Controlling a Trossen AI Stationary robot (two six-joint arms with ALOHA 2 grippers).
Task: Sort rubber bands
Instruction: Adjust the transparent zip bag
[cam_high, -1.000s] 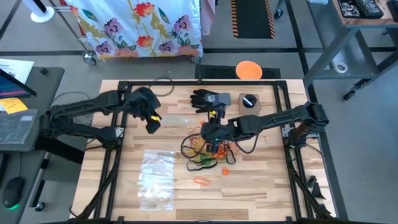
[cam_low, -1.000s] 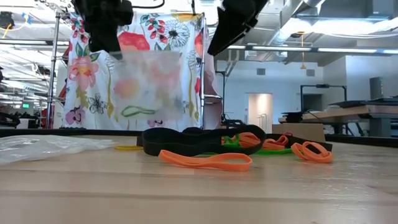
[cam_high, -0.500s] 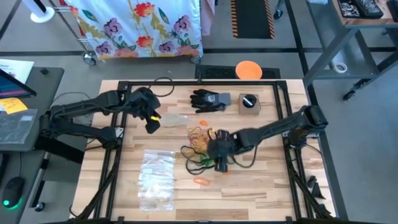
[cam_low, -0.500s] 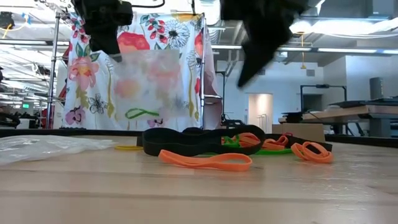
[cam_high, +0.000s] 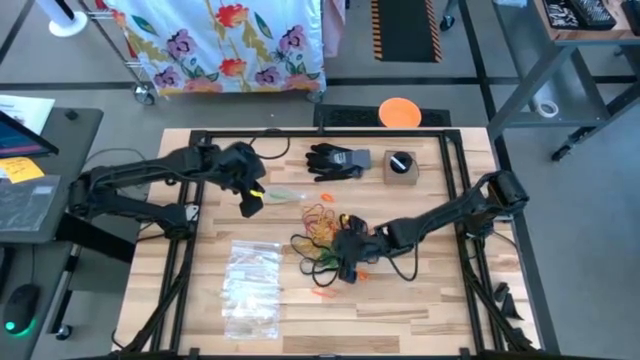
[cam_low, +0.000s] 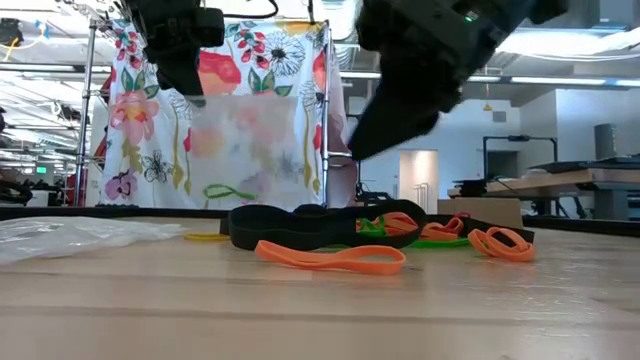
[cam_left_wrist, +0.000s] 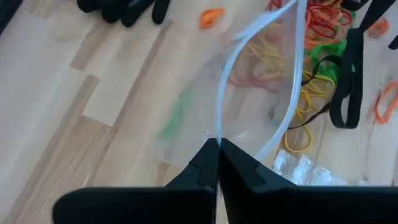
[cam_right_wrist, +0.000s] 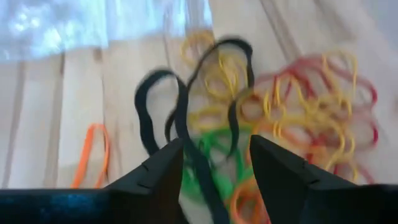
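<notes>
Since the picture a second ago my right gripper (cam_high: 347, 268) has travelled from above the far side of the heap of thin coloured rubber bands (cam_high: 332, 243) to its near edge, and it has come lower; in the low view it now looms large over the pile. Its fingers stand apart, a touch narrower than they were, with nothing between them. In the right wrist view the bright green elastic loops (cam_right_wrist: 208, 157) and a black loop (cam_right_wrist: 180, 127) lie just ahead of the fingertips, the yellow and red tangle (cam_right_wrist: 311, 118) beyond them to one side, and one orange loop (cam_right_wrist: 93, 155) on bare wood at the other side.

My left gripper (cam_high: 249, 203) has barely shifted. It stays pinched shut on the rim of a clear plastic zip bag (cam_left_wrist: 261, 93), which hangs below it, and one green band (cam_low: 226, 191) shows inside the bag in the low view. I can make out no other band in it.

Counting otherwise: one flat stack of clear plastic bags (cam_high: 251, 283) lies on the wooden table (cam_high: 420, 300) well to the left of my right gripper, one black glove (cam_high: 337, 160) beyond it at the far edge, and one small brown box with a black knob (cam_high: 400, 164) beside the glove. The bands in the heap are too tangled to count.
</notes>
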